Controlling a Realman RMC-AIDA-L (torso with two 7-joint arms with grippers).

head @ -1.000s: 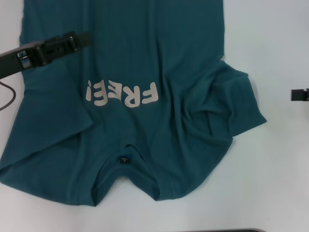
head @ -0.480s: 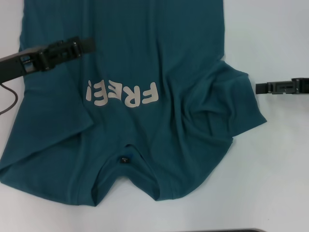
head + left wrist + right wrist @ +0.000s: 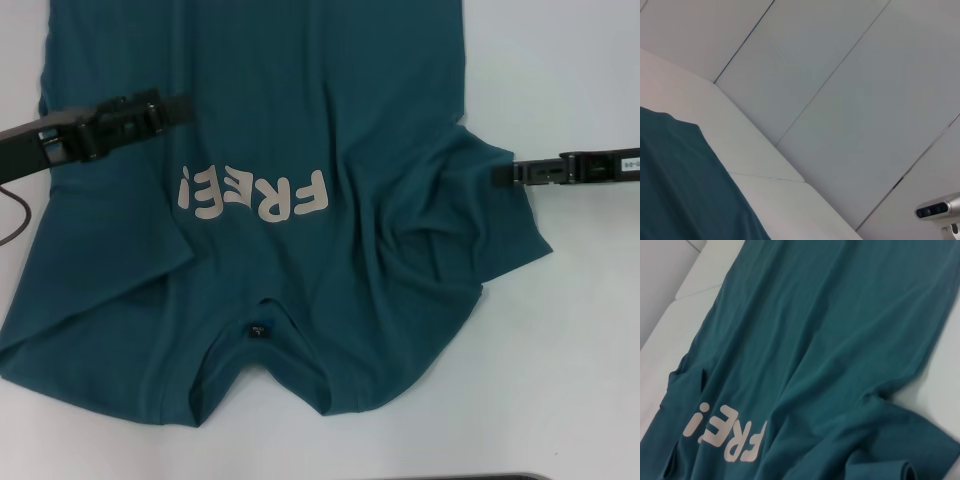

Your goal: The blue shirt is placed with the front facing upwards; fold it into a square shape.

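Flatly spread, rumpled blue shirt (image 3: 300,120), left gripper (image 3: 180,105) above it, right gripper (image 3: 500,176) at sleeve edge, fingers' spread unclear.

Right end effector (image 3: 503,175) now farther in from the side, its tip at the blue shirt (image 3: 300,120)'s rumpled sleeve edge.

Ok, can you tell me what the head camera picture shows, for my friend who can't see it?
A blue shirt lies spread front-up on a white table, its "FREE!" print showing. The left pincer is over the shirt's left side, and the right pincer reaches the rumpled right sleeve.
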